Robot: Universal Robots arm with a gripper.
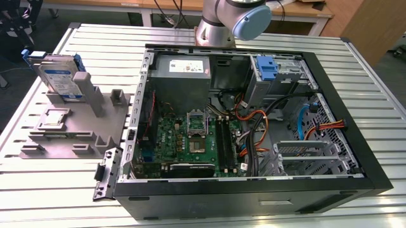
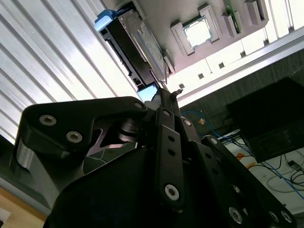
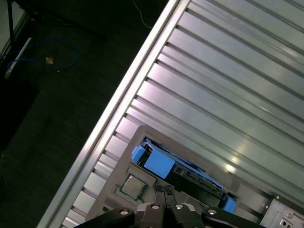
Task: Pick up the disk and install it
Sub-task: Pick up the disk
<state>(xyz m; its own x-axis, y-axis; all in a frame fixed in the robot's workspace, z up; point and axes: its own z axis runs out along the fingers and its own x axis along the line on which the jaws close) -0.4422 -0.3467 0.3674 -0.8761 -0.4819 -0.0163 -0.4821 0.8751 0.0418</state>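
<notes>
Blue-framed disk (image 1: 59, 78): one, upright in one grey stand (image 1: 76, 137); jaws together, empty.

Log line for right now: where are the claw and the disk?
claw: shut, empty, near disk, no contact | disk: upright in grey fixture, exterior view's left of case | install: not yet done

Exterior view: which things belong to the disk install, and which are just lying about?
Job in hand:
the disk, standing on edge in the grey holder
the gripper, pointed toward the disk
the open computer case

Lying about:
the processor chip on the holder
the power-supply box in the case
the lone blue bracket in the case
</notes>
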